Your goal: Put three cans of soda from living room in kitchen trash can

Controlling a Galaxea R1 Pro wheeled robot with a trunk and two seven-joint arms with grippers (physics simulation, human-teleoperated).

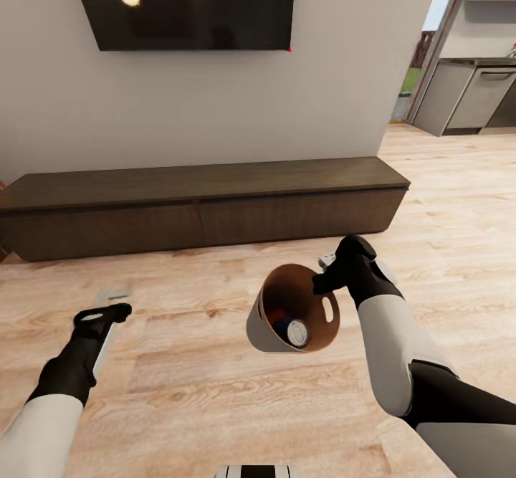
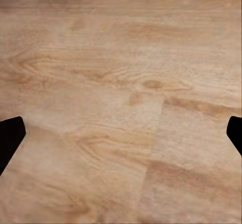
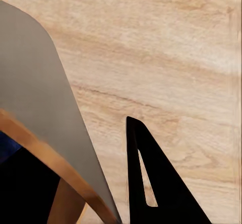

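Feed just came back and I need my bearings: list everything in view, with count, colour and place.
tash can: one, grey-beige outside, orange-brown inside, tilted, held off the floor at its rim by the right claw.
can of soda: one seen, dark blue with silvery top, inside the bin.
bench: one, long, dark brown, against the wall.
TV: one, black, on the wall.
floor: light wood planks.
kitchen cabinets: grey, far right.
left claw: black and white, low at left, empty.
right claw: black, on the bin's rim.
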